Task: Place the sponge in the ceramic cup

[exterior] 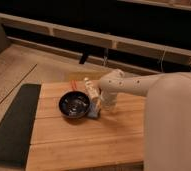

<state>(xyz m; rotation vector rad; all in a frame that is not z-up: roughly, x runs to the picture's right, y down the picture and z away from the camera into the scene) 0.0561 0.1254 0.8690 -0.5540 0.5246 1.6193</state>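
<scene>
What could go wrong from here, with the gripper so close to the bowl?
1. The gripper, open, hangs low between the dark bowl and the ceramic cup; as it reaches for the sponge, it may push either of them.
2. The sponge seems to lie against the bowl's side, so a finger may miss it.
3. The arm may knock the white packet behind it.

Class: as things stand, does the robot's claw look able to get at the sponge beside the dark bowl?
Probably yes: the claw hangs right by the sponge, nothing between them, though the dark bowl crowds one side.
</scene>
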